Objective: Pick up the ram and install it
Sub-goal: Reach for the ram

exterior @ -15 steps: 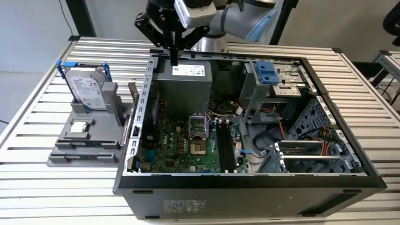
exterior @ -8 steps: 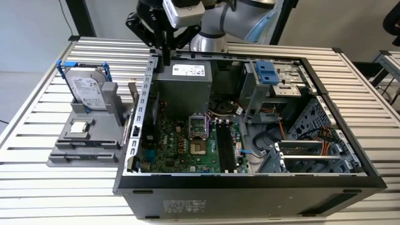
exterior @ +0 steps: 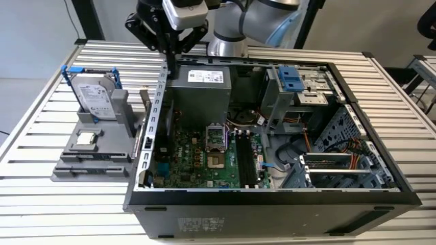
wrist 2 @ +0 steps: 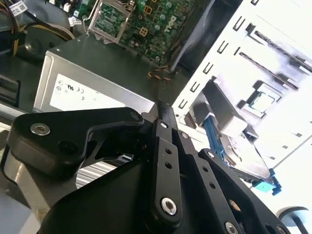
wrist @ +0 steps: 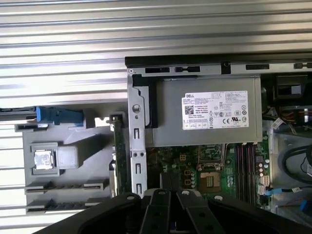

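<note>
1. At the gripper [exterior: 171, 50]: fingertips pressed together, pinching nothing; poised above the case wall [exterior: 158, 97], beside the power supply [exterior: 201, 92].
2. Below and toward the exterior view's left: the ram [wrist: 117, 151], standing on edge in the grey holder [wrist: 92, 146], long axis at right angles to that wall.
3. Also in the holder: hard drive [exterior: 95, 97] and processor chip [exterior: 87, 139].
4. Likely obstacle: the wall, just beside the expansion card.
5. Inside the case: long black slots [exterior: 243, 158], apparently unfilled.
</note>
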`<state>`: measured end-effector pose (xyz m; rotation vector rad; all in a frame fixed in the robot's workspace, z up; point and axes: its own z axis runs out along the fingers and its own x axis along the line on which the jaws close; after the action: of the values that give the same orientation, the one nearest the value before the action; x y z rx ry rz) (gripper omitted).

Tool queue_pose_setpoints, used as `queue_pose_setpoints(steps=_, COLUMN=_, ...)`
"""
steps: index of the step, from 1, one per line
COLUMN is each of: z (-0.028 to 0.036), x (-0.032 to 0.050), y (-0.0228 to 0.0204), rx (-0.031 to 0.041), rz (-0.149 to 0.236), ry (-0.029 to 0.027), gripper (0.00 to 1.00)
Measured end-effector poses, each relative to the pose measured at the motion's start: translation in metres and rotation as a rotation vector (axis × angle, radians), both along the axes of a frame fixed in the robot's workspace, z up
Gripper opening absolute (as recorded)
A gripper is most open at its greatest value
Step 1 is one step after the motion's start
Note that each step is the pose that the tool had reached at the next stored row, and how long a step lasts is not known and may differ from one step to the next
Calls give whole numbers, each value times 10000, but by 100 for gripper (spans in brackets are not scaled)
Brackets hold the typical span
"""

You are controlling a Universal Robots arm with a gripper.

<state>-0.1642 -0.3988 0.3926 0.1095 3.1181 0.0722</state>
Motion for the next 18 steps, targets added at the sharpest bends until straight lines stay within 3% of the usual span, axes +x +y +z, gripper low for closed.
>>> queue_pose_setpoints(steps=6, z=0, x=-153, y=0, rx=0, rz=52, ry=0, gripper=0)
queue_pose_setpoints(steps=18, z=0, x=-344, y=0, rx=1, rz=517, ry=0, gripper=0)
